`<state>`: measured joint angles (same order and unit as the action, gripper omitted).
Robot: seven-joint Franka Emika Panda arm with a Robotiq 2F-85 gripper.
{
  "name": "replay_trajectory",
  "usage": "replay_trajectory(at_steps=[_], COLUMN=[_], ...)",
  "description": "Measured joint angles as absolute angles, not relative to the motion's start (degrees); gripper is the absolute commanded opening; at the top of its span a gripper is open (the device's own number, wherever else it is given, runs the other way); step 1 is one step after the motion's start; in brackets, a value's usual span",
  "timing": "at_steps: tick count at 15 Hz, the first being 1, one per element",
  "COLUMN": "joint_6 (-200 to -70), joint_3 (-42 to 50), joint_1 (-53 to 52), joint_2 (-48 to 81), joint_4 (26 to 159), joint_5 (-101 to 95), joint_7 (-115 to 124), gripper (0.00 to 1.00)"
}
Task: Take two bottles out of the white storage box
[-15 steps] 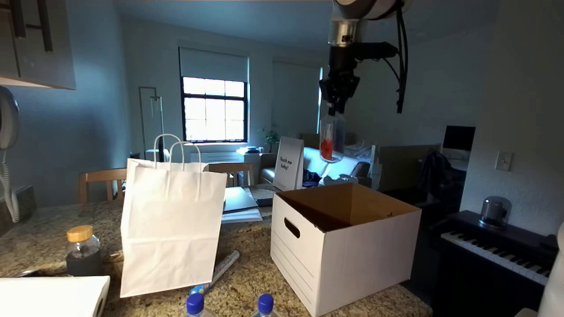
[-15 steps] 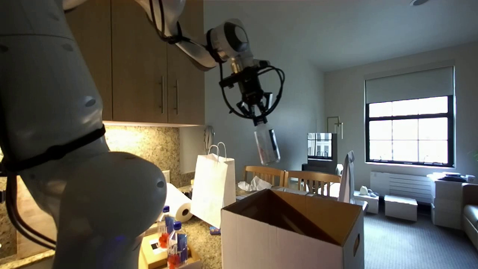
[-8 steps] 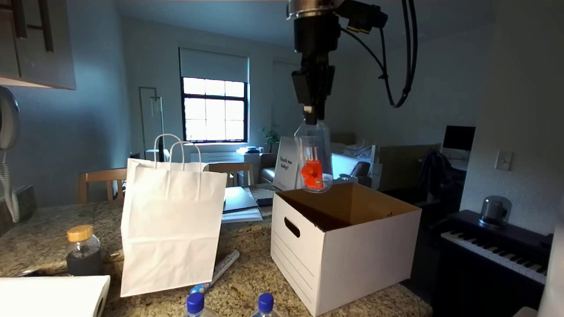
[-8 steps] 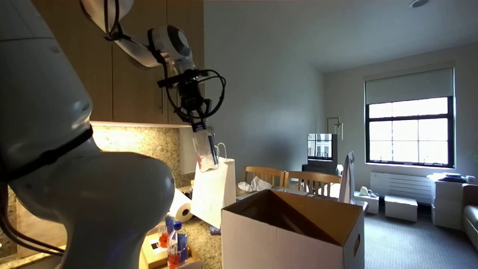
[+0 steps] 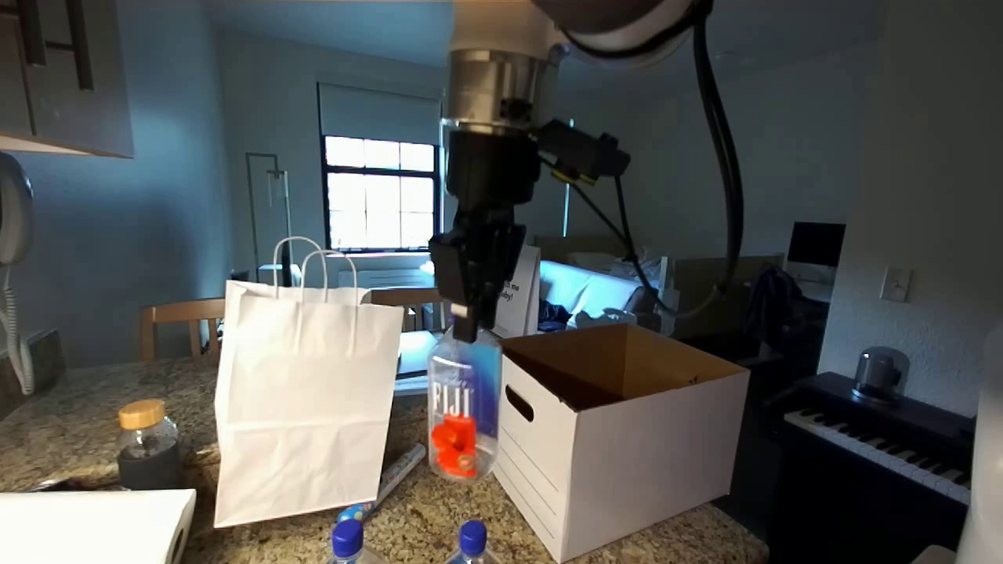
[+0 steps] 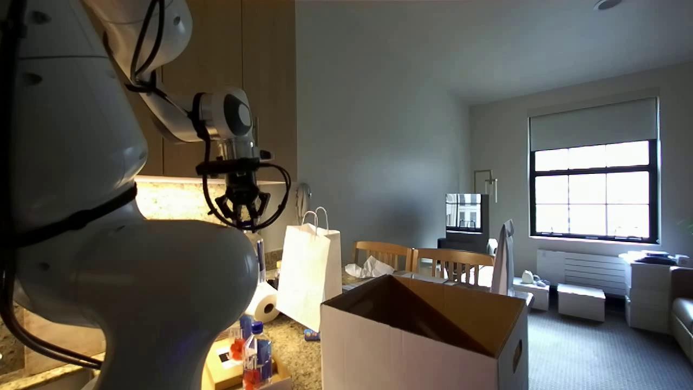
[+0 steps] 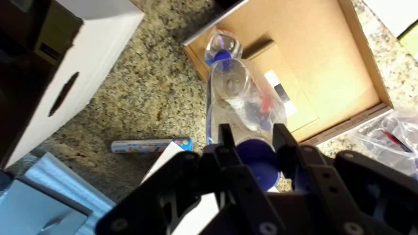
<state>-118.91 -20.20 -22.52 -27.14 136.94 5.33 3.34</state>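
The robot's gripper (image 7: 252,137) pinches a clear Fiji water bottle (image 5: 464,407) by its blue cap (image 7: 258,160), its fingers (image 7: 226,135) only as far apart as the cap is wide. The bottle hangs cap-up in the air, outside the white storage box (image 5: 658,454). I see two more bottles (image 6: 257,355) standing outside the box too. One is in the corner of a low cardboard tray (image 7: 326,42). A white paper bag (image 5: 309,407) stands on the speckled counter (image 7: 147,98).
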Motion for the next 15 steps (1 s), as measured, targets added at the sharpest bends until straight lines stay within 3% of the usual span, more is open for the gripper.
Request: replay_trajectory(at_steps=[5,15], joint_6=[-136.53,-144.8], joint_3=[-20.61,-29.39], joint_1=[-25.76,-27.99], joint_2=[-22.23,-18.76], joint_4=[142.43,137.79], joint_5=[11.46,8.64], joint_7=[3.34,5.56], gripper=[0.15,0.15])
